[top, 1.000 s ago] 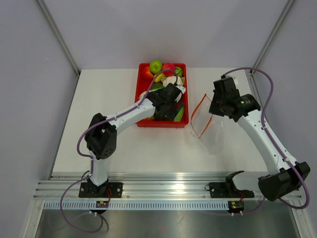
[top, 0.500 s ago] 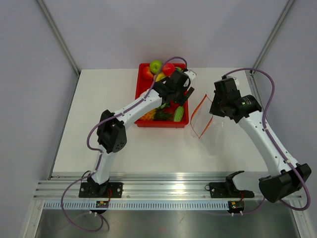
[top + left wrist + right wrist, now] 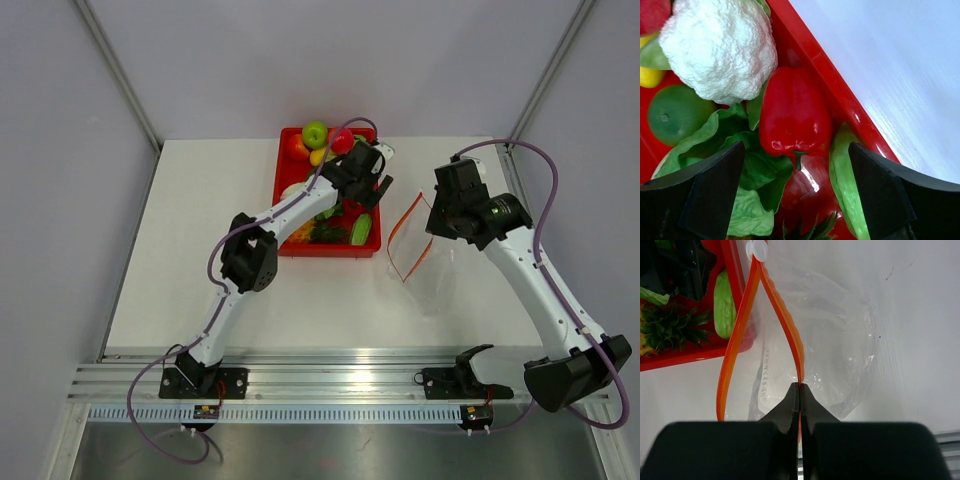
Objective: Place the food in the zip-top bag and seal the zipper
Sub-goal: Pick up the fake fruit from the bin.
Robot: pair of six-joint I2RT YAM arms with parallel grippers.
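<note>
My left gripper [image 3: 796, 152] is open and empty, hovering over the right side of the red tray [image 3: 325, 252]; it also shows in the top view [image 3: 370, 185]. Between its fingers lie a shiny red piece with a green stem [image 3: 795, 117], leafy lettuce [image 3: 742, 207] and the green cucumber piece [image 3: 847, 187]. My right gripper [image 3: 800, 386] is shut on the orange-red zipper strip [image 3: 785, 320] of the clear bag [image 3: 840, 340], holding its mouth open just right of the tray. The bag [image 3: 425, 265] looks empty.
White cauliflower [image 3: 720, 47], a green lime [image 3: 675, 112] and pineapple leaves [image 3: 810, 227] crowd the tray. A green apple [image 3: 315, 133] and red fruit [image 3: 341, 140] sit at its back. The bag's white slider [image 3: 757, 249] is at the far end. Grey walls surround the table.
My left gripper has moved from the tray's middle to its back right and its elbow has swung right. The right gripper has stayed in place, still holding the bag open.
</note>
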